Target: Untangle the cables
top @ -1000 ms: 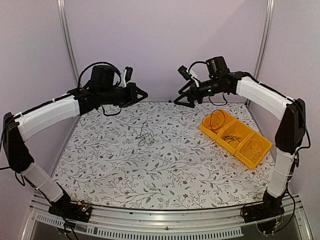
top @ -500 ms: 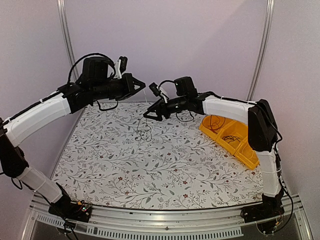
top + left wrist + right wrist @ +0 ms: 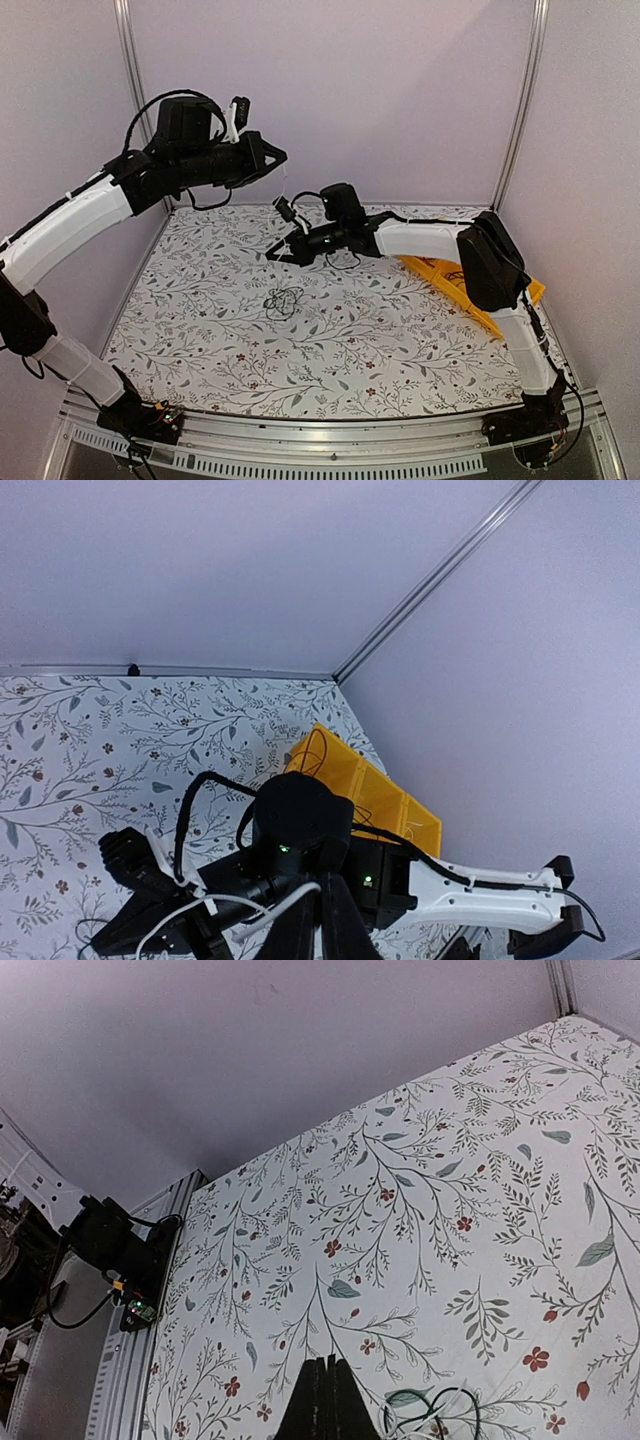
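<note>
cables (image 3: 285, 300), whole clump (top view only)

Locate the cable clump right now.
Top view: the cables lie on the table left of centre, just on the near side of the right claw and well left of the yellow bin.

Two robot arms: the left arm (image 3: 75, 218) at the left of the overhead view, the right arm (image 3: 420, 238) right of centre. Two grippers, one per arm: the left gripper (image 3: 278, 157) and the right gripper (image 3: 273, 256). One clump of thin wires (image 3: 283, 300) near the centre, its strands too fine to count. One yellow tray (image 3: 440, 275) at the right. One flowered table (image 3: 350, 350).
</note>
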